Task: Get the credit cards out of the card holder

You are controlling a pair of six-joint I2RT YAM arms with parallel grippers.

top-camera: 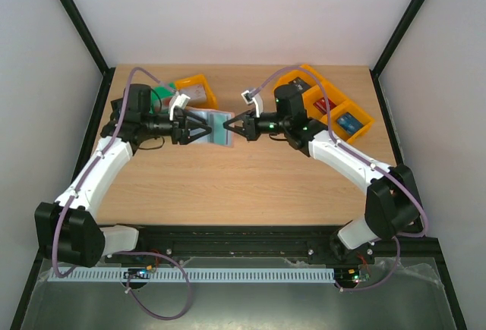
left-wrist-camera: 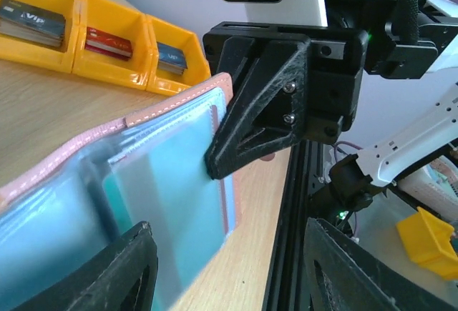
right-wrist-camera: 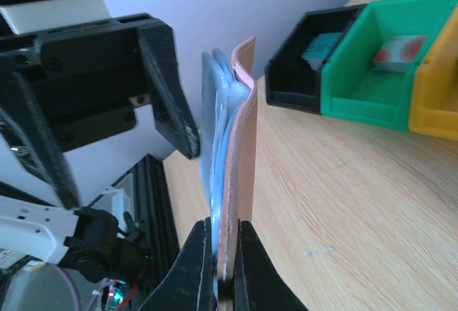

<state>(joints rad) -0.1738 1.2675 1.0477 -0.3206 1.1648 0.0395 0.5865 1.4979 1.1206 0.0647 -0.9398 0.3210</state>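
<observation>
My right claw (right-wrist-camera: 225, 229): pinched shut on card holder (right-wrist-camera: 245, 132) tan edge
My left claw (left-wrist-camera: 229, 236): wide, facing card holder's blue side
Credit cards (left-wrist-camera: 175, 204): pocketed in card holder, nearest left claw

L arm (top-camera: 102, 165) & R arm (top-camera: 345, 155) both reach fwd from bases at near table edge, elbows bowed outward, wrists turned inward. Pincers face each other tip to tip, close together, approx level. L pincer (top-camera: 205, 129): jaws apart, nothing clamped. R pincer (top-camera: 230, 127): jaws pinched tight on edge of card holder (right-wrist-camera: 242, 139), which is held broad side up.
</observation>
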